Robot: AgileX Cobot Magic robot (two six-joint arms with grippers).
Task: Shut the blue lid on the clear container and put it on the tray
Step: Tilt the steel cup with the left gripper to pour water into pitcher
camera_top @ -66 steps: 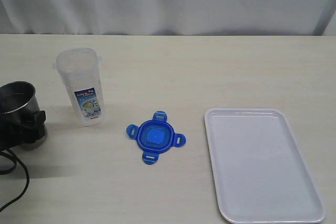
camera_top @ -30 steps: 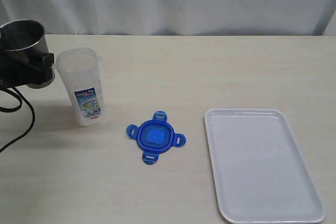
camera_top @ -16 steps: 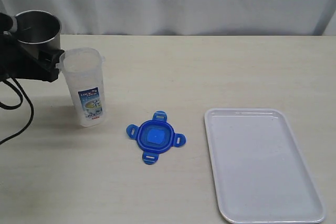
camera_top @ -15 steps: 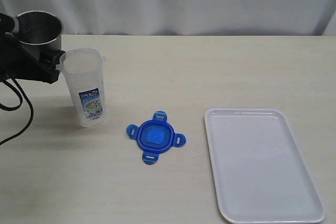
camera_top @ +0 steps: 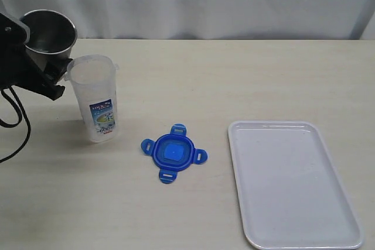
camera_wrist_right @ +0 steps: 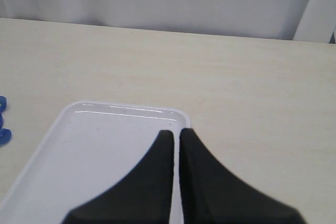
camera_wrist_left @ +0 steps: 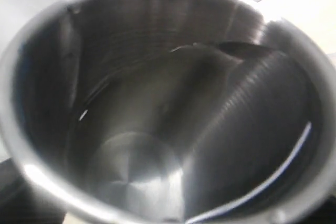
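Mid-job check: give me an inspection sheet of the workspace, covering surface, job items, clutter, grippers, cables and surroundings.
Surface: pale table, no spill seen.
Job's things: clear container upright, top open; blue lid flat on the table between container and tray, flaps spread; tray holds nothing.
Clutter: metal cup, lifted beside the container's top; cannot tell whether they touch.
Grippers: left gripper shut on the metal cup; right gripper has fingers shut, holds nothing, above the tray in its wrist view.
Cables: black cable loops over the table's left side.
Surroundings: white curtain behind the table.
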